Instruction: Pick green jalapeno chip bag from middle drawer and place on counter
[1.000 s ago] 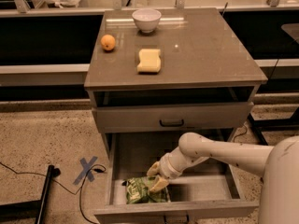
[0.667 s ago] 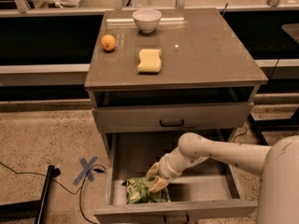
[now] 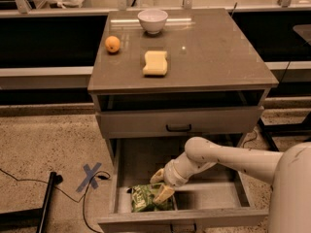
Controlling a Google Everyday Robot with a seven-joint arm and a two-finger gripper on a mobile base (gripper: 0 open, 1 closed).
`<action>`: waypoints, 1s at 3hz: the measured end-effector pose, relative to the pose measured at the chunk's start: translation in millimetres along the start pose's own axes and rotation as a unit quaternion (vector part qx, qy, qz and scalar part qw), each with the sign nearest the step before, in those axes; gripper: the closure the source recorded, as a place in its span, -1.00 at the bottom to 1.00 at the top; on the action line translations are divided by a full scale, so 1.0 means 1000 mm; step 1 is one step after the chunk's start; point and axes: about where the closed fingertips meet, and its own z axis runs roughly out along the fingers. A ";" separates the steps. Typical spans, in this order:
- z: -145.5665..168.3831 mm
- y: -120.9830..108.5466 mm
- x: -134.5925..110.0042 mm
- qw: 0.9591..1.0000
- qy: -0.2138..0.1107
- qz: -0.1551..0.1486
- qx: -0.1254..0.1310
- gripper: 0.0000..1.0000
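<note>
Although hardly any motion is registered vs. the views 1 s and 0.7 s back, the gripper (image 3: 160, 185) is kept low inside the middle drawer (image 3: 114, 178), front-left, w/ its fingers (image 3: 164, 194) spread apart. One is laid over the green jalapeno chip bag (image 3: 145, 199), the other held just behind it. The bag is seen flat on the drawer floor by the front wall, not lifted. The grasp is judged lined up but not yet closed. Lift and transfer to the counter (image 3: 214, 57) remain to be done.
</note>
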 end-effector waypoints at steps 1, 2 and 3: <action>0.005 0.003 0.001 1.000 -0.004 0.000 -0.004 0.16; 0.010 0.005 0.002 1.000 -0.002 -0.002 -0.010 0.67; 0.012 0.006 0.003 1.000 0.000 -0.003 -0.013 0.64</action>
